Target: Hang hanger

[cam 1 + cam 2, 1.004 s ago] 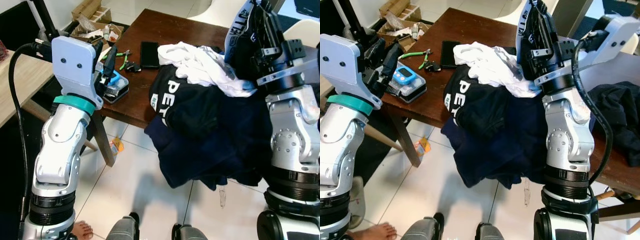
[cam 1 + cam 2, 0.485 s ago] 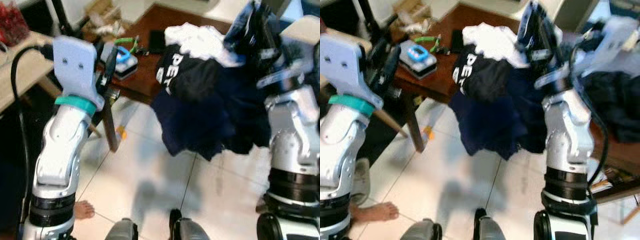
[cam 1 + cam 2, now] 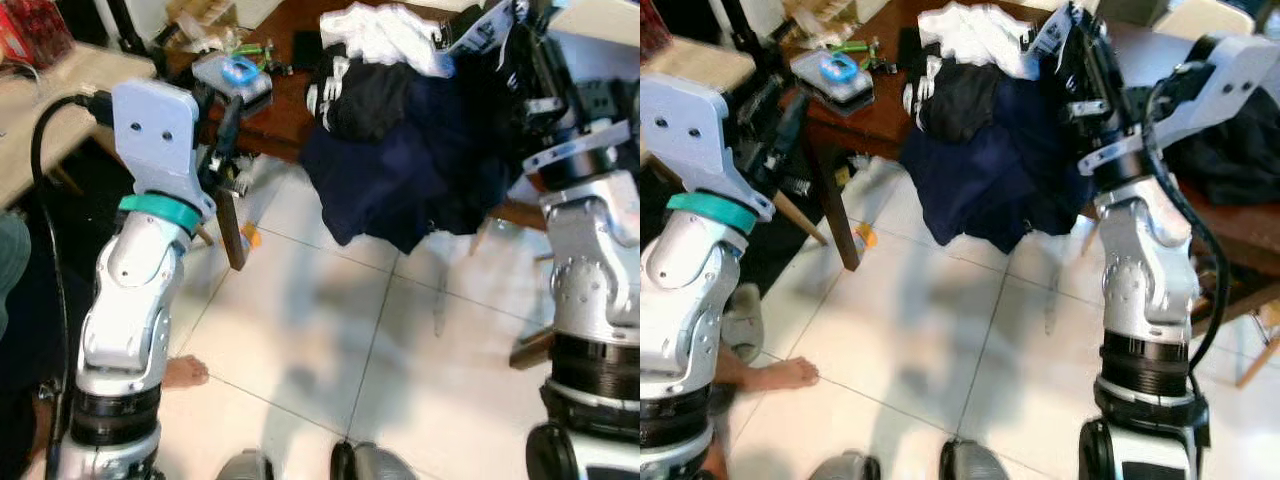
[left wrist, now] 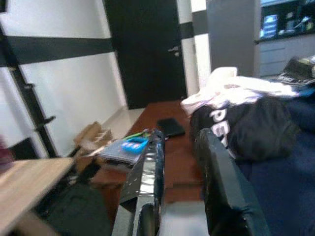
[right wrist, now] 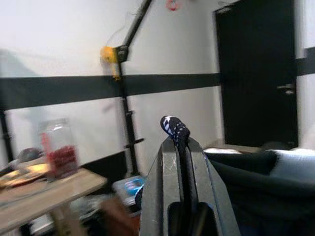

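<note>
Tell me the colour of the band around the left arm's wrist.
Teal, on the silver left arm's wrist band; the left eye view shows it best.

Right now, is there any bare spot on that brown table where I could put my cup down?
Yes. The clothes pile covers part of the brown table and spills over its front edge. The corner holds a blue device, green pliers and a black phone. A narrow strip of bare wood shows along the edge between the device and the clothes.

One dark wooden counter [image 3: 855, 112] carries one white shirt [image 3: 975, 32], one black shirt [image 3: 958, 100], one navy garment [image 3: 990, 175], one black phone [image 3: 305, 47], one pair of green pliers [image 3: 855, 45] and one blue-topped box [image 3: 835, 75]. One bare foot [image 3: 775, 374] rests on the floor [image 3: 940, 330].
</note>
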Available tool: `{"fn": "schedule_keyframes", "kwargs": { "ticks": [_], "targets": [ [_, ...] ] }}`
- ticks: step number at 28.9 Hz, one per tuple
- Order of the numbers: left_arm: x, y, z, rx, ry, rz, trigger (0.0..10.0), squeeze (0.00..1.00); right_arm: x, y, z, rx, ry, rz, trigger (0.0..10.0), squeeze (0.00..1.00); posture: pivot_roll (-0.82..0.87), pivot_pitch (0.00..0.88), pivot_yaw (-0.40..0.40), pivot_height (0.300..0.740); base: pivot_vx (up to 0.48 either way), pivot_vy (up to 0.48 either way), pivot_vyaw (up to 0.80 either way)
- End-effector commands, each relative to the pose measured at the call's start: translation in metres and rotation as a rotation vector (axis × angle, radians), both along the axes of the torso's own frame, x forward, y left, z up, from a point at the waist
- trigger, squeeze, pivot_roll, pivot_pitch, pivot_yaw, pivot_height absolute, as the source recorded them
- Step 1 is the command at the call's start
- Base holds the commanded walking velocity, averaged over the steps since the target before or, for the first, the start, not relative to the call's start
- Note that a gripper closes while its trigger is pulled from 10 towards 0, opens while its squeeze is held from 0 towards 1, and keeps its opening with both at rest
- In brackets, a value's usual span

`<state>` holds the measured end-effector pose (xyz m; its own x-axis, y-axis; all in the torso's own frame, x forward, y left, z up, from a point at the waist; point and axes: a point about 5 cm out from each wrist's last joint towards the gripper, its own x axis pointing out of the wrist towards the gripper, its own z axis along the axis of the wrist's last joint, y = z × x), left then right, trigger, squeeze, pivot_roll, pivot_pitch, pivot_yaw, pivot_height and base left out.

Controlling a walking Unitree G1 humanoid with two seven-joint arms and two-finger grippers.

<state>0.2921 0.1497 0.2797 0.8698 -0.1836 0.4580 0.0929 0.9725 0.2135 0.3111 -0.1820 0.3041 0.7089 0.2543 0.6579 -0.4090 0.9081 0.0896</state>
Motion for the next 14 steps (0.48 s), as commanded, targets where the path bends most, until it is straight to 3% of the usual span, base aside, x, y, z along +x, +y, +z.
{"fn": "schedule_keyframes", "kwargs": {
  "ticks": [1,7,14],
  "targets": [
    [-0.001,-0.001,-0.002,0.000,0.004,-0.003,10.0,0.00,-0.002,-0.002,0.001,-0.010,-0.008,-0.012,10.0,0.00,0.06,0.048,0.024,0.740,-0.304,0.000,0.00],
    [0.000,-0.003,-0.005,-0.017,0.043,-0.028,10.0,0.00,0.000,-0.003,-0.003,-0.003,0.020,-0.022,10.0,0.00,0.05,0.049,0.025,0.740,0.000,0.000,-0.67],
    [-0.004,-0.014,-0.012,0.021,0.082,-0.096,10.0,0.00,0.002,-0.006,-0.014,-0.008,0.059,-0.035,10.0,0.00,0.05,0.051,0.024,0.740,0.000,0.000,-0.80]
  ]
}}
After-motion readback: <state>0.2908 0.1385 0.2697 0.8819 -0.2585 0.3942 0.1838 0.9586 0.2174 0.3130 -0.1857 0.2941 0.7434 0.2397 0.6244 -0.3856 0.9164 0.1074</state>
